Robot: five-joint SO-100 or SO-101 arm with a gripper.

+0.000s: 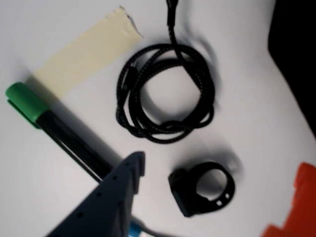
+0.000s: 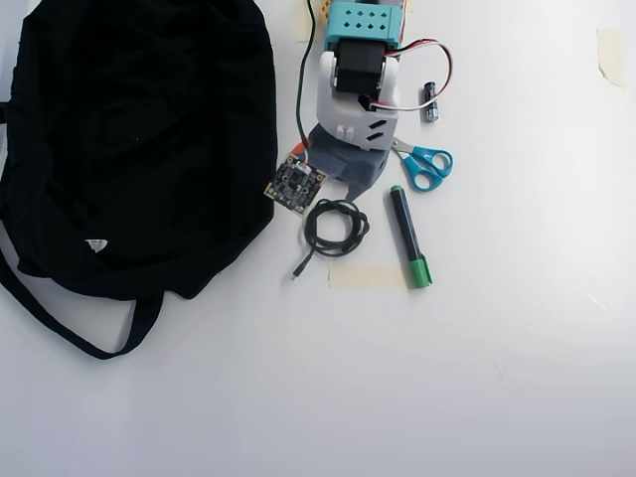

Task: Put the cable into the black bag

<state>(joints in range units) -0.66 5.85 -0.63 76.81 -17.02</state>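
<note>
From the overhead view I see a white table (image 2: 517, 348) carrying everything; taking the cable (image 2: 336, 227) coiled near its middle as my landmark, the black bag (image 2: 139, 139) sprawls to its left, a strip of masking tape (image 2: 366, 276) lies just below it, and the marker (image 2: 408, 237) with its green cap sits to its right. The blue-handled scissors (image 2: 427, 165) lie up and right of the cable; in the wrist view a small black ring strap (image 1: 203, 188) rests just beside the coil.

A hobbyist's workspace: a plain white table (image 2: 517, 378) carries blue-handled scissors (image 2: 427, 164), a green-capped marker (image 2: 408, 237) and masking-tape strips (image 2: 366, 276).
</note>
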